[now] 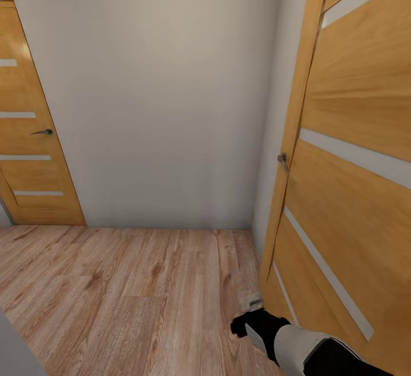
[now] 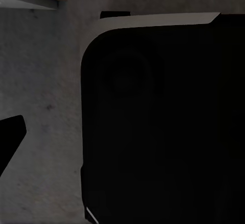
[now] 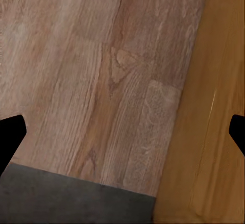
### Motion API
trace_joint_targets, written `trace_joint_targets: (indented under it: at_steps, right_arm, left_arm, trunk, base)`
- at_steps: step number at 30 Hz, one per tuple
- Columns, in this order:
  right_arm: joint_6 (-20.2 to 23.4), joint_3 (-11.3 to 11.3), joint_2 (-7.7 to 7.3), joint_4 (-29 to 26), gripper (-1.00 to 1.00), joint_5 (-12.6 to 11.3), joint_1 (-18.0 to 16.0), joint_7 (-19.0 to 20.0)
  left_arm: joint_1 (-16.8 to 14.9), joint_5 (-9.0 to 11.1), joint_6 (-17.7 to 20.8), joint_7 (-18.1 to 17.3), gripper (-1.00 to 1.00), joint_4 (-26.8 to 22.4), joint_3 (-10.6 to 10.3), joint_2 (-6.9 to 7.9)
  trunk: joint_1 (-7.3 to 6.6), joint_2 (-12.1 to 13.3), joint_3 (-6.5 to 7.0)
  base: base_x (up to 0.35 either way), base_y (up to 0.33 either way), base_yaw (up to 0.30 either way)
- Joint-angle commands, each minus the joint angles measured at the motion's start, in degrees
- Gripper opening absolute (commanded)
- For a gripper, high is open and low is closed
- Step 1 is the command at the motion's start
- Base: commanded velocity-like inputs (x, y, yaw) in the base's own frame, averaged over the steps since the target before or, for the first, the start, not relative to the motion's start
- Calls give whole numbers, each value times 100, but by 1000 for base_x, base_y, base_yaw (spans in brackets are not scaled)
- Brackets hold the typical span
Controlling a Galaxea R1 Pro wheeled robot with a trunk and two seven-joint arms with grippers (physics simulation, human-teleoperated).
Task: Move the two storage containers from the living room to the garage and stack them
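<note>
The two storage containers are out of view. My right gripper (image 1: 251,320) hangs low beside an open honey-wood door (image 1: 354,164). In the right wrist view the right gripper (image 3: 122,132) is open, with nothing between its fingertips (image 3: 10,138). Below it lie light wood planks (image 3: 102,81) that meet a strip of dark grey concrete floor (image 3: 61,198). In the left wrist view my left gripper (image 2: 122,132) points down at the grey concrete floor (image 2: 46,106) and at my own black base (image 2: 163,122). One fingertip (image 2: 10,137) sits wide at the frame's edge, holding nothing.
A plain white wall (image 1: 160,90) stands straight ahead across the wood plank floor (image 1: 131,296). A second honey-wood door (image 1: 28,136) with frosted strips and a dark handle is shut at the left. The open door's edge and handle (image 1: 282,160) are close on my right.
</note>
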Motion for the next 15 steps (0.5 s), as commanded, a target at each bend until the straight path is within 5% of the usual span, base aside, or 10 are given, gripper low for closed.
trace_joint_targets:
  at_steps: [1,15]
  right_arm:
    - [-35,53,6,13,100,-49,117,-14]
    - [-419,53,6,22,100,-28,899,-22]
  left_arm:
    - [-1,5,-14,-4,100,0,5,1]
    - [-1,5,-14,-4,100,0,5,9]
  trunk:
    - [0,-3,-5]
    - [0,-3,-5]
  base:
    - [0,0,0]
    - [0,0,0]
